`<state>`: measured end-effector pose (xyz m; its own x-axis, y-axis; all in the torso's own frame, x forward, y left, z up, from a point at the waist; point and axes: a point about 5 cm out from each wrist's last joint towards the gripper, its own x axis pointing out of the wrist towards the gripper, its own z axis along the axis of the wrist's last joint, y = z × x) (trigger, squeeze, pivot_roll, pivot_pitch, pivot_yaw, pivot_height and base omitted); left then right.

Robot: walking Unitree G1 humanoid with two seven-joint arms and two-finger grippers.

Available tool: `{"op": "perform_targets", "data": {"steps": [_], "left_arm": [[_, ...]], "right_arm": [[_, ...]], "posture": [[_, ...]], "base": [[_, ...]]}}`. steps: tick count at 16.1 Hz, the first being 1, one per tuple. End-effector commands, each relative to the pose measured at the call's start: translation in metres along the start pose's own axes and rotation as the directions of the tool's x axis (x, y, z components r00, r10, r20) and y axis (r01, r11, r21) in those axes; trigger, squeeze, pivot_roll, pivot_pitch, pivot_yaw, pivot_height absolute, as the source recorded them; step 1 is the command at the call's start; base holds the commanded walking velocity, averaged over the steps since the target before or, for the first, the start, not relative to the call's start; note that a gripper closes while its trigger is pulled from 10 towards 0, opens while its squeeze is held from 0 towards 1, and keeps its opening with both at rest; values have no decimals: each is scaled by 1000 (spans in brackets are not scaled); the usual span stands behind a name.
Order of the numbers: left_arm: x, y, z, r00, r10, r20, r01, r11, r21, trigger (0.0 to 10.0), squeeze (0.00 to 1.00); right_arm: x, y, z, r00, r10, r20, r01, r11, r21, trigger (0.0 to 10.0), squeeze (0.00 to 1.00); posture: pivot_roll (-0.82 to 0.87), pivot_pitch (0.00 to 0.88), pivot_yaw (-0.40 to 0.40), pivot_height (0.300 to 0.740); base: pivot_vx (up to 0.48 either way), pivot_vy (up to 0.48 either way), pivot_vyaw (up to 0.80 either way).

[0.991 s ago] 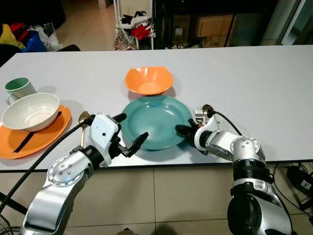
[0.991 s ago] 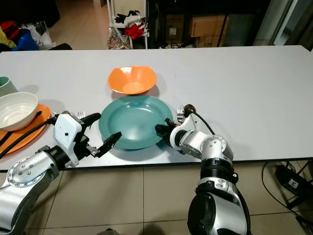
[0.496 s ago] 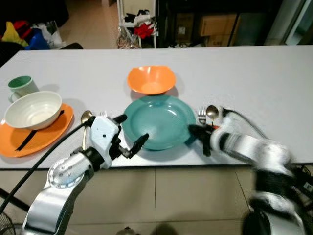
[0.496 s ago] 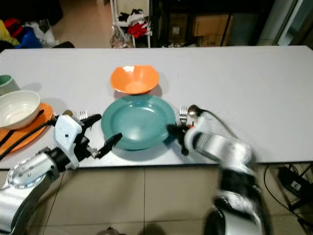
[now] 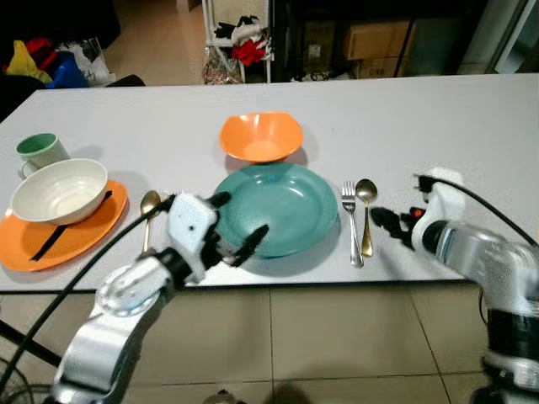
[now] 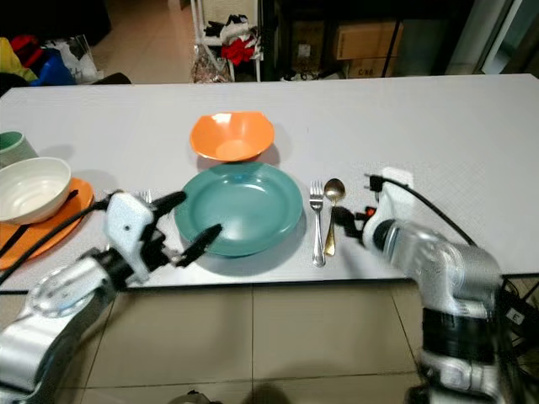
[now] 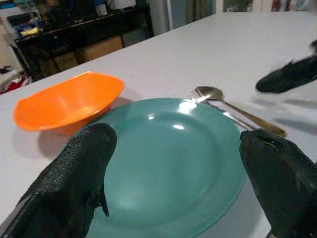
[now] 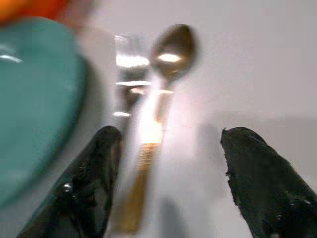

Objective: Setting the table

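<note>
A teal plate (image 5: pixel 282 198) lies near the table's front edge, with an orange bowl (image 5: pixel 261 137) just behind it. A silver fork (image 5: pixel 350 224) and a gold-handled spoon (image 5: pixel 365 212) lie side by side right of the plate. My left gripper (image 5: pixel 239 223) is open, its fingers spread over the plate's near-left rim and holding nothing. My right gripper (image 5: pixel 389 225) is open and low over the table, just right of the spoon handle and apart from it. Another spoon (image 5: pixel 149 209) lies left of the plate.
At the left stands a white bowl (image 5: pixel 59 189) on an orange plate (image 5: pixel 21 251) with a dark utensil under it, and a green mug (image 5: pixel 37 151) behind. The table's front edge (image 5: pixel 337 276) runs just below the grippers. Bare tabletop stretches to the right and back.
My right gripper has drawn back to the right, away from the plate's rim, uncovering the fork and spoon. My left gripper has edged slightly right over the plate's rim.
</note>
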<state>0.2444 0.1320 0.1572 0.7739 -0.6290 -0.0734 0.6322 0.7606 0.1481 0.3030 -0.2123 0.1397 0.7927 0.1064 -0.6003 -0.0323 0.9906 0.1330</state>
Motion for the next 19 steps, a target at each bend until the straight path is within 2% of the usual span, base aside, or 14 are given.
{"op": "perform_targets", "data": {"steps": [1, 2, 3, 4, 5, 8, 10, 11, 12, 14, 16, 19], "left_arm": [[3, 1, 2, 1000, -2, 4, 2, 1000, 20, 10000, 0], [5, 2, 2, 1000, 0, 7, 0, 1000, 24, 10000, 0], [6, 3, 3, 1000, 6, 13, -6, 1000, 28, 10000, 0], [8, 4, 4, 1000, 20, 20, -21, 999, 34, 10000, 0], [9, 4, 5, 999, 34, 26, -35, 999, 36, 10000, 0], [6, 1, 5, 1000, 10, 22, -11, 1000, 24, 10000, 0], [5, -2, 3, 1000, -31, 7, 31, 999, 9, 10000, 0], [3, -7, 1, 994, -105, -23, 104, 995, -8, 10000, 0], [1, -10, 0, 990, -136, -41, 135, 991, -21, 10000, 0], [-2, -17, -4, 976, -205, -70, 202, 978, -42, 10000, 0], [-1, -17, -4, 978, -199, -69, 196, 980, -38, 10000, 0], [-3, -16, -3, 975, -207, -77, 204, 978, -36, 10000, 0]], "right_arm": [[11, 3, 3, 1000, -4, -7, 3, 994, -105, 10000, 1000], [15, 4, 4, 1000, -1, -7, 0, 992, -124, 10000, 1000], [19, 4, 5, 1000, 3, 0, -3, 988, -154, 10000, 467], [26, 4, 7, 1000, -1, 18, 5, 983, -184, 10000, 0], [34, 4, 7, 1000, -3, 27, 8, 980, -200, 10000, 0], [42, 5, 12, 998, 17, 55, -6, 981, -192, 10000, 0], [45, 6, 14, 997, 37, 73, -24, 985, -170, 10000, 0], [48, 7, 16, 995, 54, 82, -41, 987, -155, 10000, 0], [50, 7, 15, 995, 61, 78, -48, 986, -161, 10000, 0], [54, 8, 9, 996, 73, 44, -65, 982, -178, 10000, 0], [58, 2, -5, 999, 40, -28, -45, 975, -219, 10000, 0], [60, -7, -11, 999, 4, -48, -14, 979, -202, 10000, 0]], "posture": [[31, 0, 90, 740], [29, 0, 91, 740], [30, 0, 91, 740], [30, 0, 91, 740], [41, 0, 82, 740], [60, 0, 67, 740], [65, 0, 62, 740], [71, 0, 59, 740], [75, 0, 60, 740], [77, 0, 58, 740], [74, 0, 58, 740], [74, 0, 62, 740]], "base": [[0, 0, 0], [0, 0, 0], [0, 0, 0], [0, 0, 0], [0, 0, 0], [0, 0, 0], [0, 0, 0], [0, 0, 0], [0, 0, 0], [0, 0, 0], [0, 0, 0], [0, 0, 0]]}}
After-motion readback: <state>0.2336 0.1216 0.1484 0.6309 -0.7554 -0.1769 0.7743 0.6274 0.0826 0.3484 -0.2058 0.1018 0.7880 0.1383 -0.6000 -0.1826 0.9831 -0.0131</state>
